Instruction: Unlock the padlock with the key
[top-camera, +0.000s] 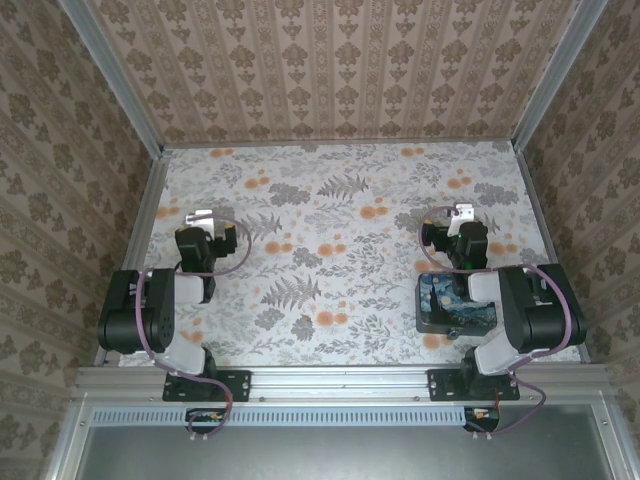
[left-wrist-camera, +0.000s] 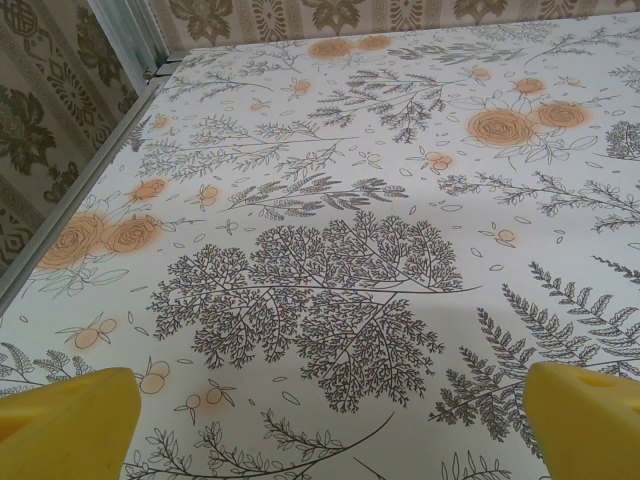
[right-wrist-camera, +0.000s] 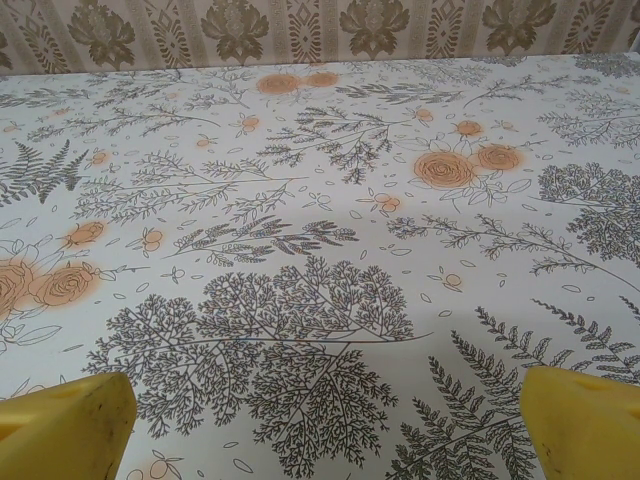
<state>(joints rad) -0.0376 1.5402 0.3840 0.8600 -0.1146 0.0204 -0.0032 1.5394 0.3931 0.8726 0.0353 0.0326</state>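
Two open, empty: left end effector (left-wrist-camera: 325, 425), right end effector (right-wrist-camera: 322, 425); floral table (top-camera: 330, 215), wallpapered walls (top-camera: 340, 70).

**One high overview, two low wrist views**

The top external camera sits above and behind the arm bases (top-camera: 205, 385). It looks down and forward across the whole floral table (top-camera: 330, 200) to the far wall (top-camera: 340, 70). Each wrist camera rides low and close over that tabletop, facing far. The left gripper (left-wrist-camera: 325, 425) frames the left side, the right gripper (right-wrist-camera: 325, 425) the right. All share the floral surface.
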